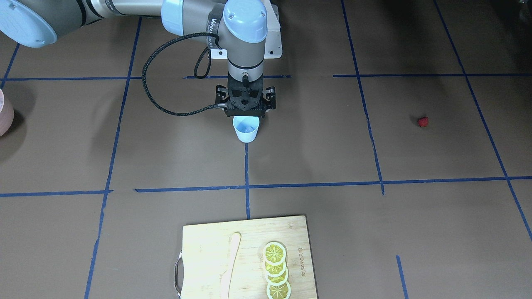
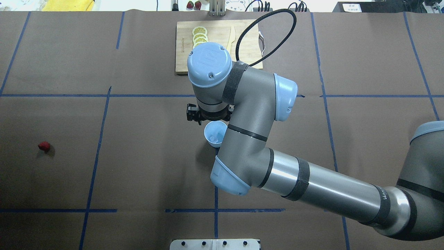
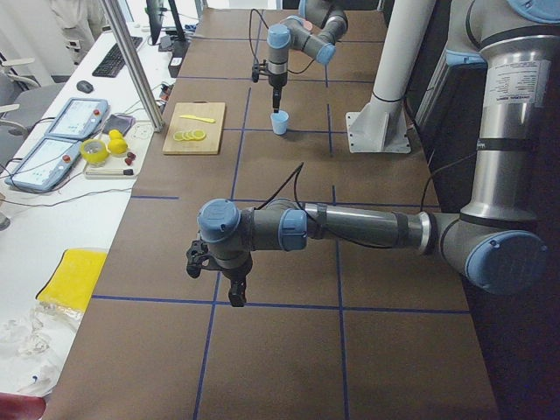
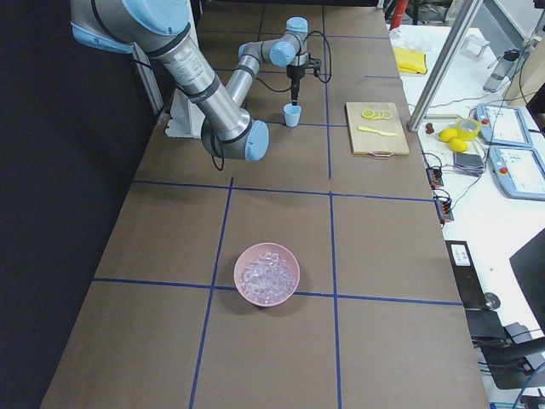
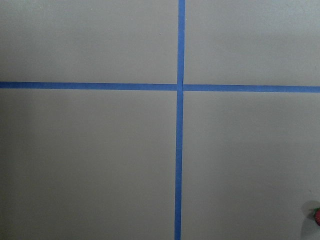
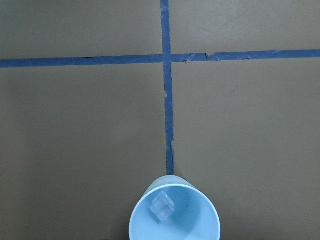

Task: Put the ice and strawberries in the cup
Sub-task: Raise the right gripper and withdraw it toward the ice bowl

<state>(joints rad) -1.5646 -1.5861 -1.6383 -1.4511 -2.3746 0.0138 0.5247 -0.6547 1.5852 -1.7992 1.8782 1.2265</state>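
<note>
Front-facing exterior: shows cup (image 1: 246,129) upright mid-counter (image 1: 332,158), right jaws hanging close over it; cannot tell whether apart or together. Places strawberry (image 1: 422,121) well apart on bare paper, not yet collected. Reads "WAN" on the wrist strap (image 1: 213,25), rest unclear; cannot make out the mark burned into the board (image 1: 203,249).

Overhead exterior: confirms ice (image 2: 215,140) inside the cup and the strawberry far off on the robot's left.

Exterior left: shows left jaws hanging over bare counter; cannot tell their state.

Exterior right: finds a pink bowl (image 4: 267,274) heaped with ice, well apart from the cup.

Left wrist: catches only a red sliver of strawberry at the lower right edge.

Right wrist: looks down on one cube in the cup. Suggests ice at least started, berry step wholly left.
</note>
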